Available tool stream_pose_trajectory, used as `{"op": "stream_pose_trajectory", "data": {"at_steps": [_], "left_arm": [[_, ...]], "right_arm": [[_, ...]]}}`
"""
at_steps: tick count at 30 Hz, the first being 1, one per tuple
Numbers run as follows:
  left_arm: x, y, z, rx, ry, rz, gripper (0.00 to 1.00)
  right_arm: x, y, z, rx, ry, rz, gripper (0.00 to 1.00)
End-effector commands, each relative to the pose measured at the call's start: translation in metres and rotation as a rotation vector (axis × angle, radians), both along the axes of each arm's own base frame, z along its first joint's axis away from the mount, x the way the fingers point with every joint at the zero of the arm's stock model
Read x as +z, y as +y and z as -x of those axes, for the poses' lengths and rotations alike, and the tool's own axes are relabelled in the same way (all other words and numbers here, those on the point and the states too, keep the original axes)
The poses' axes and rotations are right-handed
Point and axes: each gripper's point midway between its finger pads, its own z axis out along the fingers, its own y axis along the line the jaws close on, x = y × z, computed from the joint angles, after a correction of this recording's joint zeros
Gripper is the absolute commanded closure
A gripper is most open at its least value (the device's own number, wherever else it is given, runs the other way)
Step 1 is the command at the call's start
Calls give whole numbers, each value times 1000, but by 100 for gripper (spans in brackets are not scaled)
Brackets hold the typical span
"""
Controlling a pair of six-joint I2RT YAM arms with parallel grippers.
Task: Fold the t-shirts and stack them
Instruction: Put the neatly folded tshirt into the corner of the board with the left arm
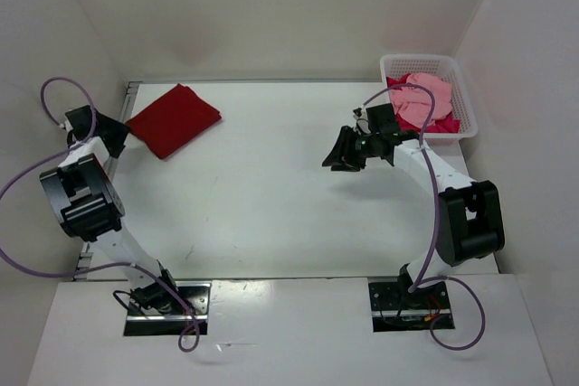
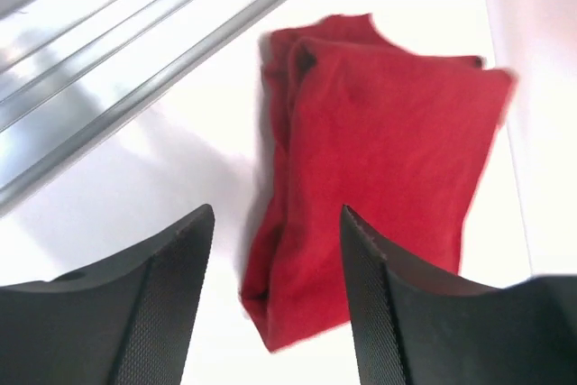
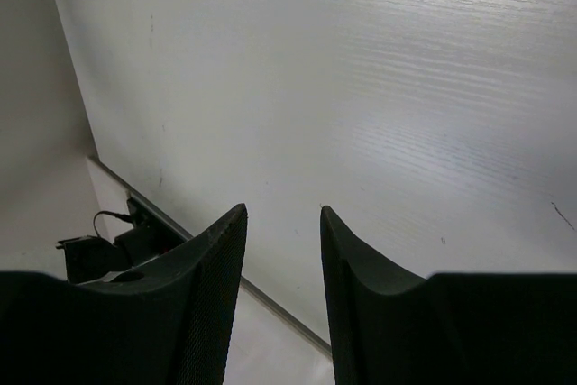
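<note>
L hand (image 2: 275, 214) released, folded dark red t-shirt (image 2: 388, 160) just ahead of it; R hand (image 3: 282, 212) released, nothing gripped, above surface (image 3: 379, 87)

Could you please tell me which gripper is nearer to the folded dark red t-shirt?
Left. The left gripper sits just off the left corner of the folded dark red t-shirt, while the right gripper hangs far off to its right.

The white table (image 1: 271, 196) bears a folded red t-shirt (image 1: 174, 119) and basket (image 1: 392, 65).
</note>
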Motion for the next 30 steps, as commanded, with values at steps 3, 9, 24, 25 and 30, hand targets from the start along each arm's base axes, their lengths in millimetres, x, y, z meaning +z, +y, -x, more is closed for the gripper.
{"op": "stream_pose_trajectory", "data": {"at_steps": [3,9,24,25,30], "left_arm": [[89,-14,10,9,-210,-90,45],[76,-165,-25,-363,-171,-124,87],[-55,-241,-82,-618,88,-55,97],[-60,-234,-82,-606,99,-50,96],[-80,-199,-72,-574,127,-7,93]], "right_arm": [[8,-2,3,13,-34,6,61],[8,-4,-5,-13,-51,22,100],[18,-9,-12,-59,-56,19,100],[20,-17,-16,-85,-57,27,100],[42,-52,-37,-184,-98,14,99]]}}
